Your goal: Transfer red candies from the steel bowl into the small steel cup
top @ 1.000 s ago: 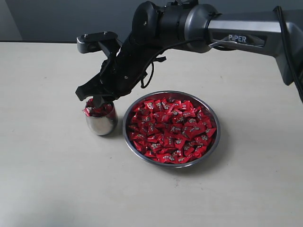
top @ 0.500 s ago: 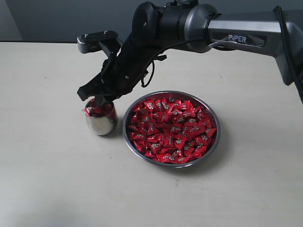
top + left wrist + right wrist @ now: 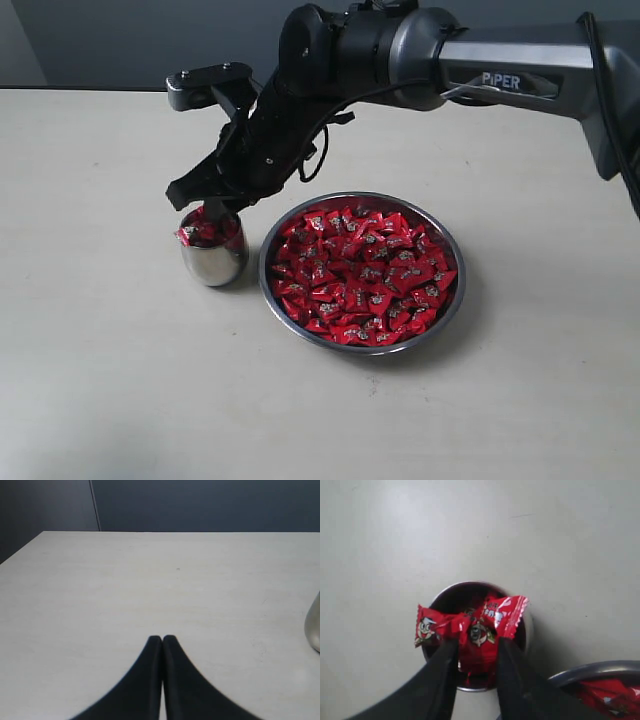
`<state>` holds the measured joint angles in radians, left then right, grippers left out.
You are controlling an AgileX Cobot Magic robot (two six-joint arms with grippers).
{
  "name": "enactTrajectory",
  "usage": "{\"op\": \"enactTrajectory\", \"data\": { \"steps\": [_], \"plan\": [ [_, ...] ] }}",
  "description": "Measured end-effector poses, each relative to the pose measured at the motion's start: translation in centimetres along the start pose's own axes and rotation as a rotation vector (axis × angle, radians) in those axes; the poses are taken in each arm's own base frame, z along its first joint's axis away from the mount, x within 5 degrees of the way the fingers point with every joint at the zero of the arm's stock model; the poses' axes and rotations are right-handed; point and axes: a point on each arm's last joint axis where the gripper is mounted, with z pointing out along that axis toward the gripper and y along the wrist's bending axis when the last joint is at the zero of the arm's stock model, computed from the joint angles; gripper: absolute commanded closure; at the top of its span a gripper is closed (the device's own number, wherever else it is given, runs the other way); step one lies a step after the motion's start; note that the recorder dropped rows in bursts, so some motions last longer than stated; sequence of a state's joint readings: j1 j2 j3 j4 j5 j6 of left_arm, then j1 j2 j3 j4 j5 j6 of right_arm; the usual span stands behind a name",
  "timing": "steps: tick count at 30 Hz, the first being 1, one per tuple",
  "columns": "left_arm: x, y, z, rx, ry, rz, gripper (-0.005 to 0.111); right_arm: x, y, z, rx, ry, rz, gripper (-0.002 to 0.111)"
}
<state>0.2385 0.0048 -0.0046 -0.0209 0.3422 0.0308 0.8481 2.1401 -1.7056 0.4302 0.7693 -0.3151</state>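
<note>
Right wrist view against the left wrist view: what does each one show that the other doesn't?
Only the right wrist view: the right tool over the small steel cup, red candies heaped there between the tool's fingers, and the steel bowl rim. Only the left wrist view: the left tool, shut and empty, with a dark wall behind. Both: the pale table. A steel sliver in the left wrist view may be the cup; I cannot tell.

Right gripper (image 3: 207, 207): we see it has not lifted; its tips were down among the candies (image 3: 203, 233) heaped in the cup (image 3: 213, 262) and are still there.
Right arm (image 3: 290, 115): we see it has stayed at the same height with the gripper, still at the cup.
</note>
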Motion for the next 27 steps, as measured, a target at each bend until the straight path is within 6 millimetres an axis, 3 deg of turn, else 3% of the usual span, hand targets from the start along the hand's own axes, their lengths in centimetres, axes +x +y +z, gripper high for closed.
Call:
{"op": "enactTrajectory", "data": {
  "steps": [19, 27],
  "plan": [
    [0.0, 0.0, 0.0, 0.0, 0.0, 0.0, 0.106, -0.6, 0.4, -0.8, -0.016, 0.018, -0.016, 0.081],
    [0.0, 0.0, 0.0, 0.0, 0.0, 0.0, 0.106, -1.8, 0.7, -2.1, -0.011, 0.004, -0.05, 0.084]
  ]
}}
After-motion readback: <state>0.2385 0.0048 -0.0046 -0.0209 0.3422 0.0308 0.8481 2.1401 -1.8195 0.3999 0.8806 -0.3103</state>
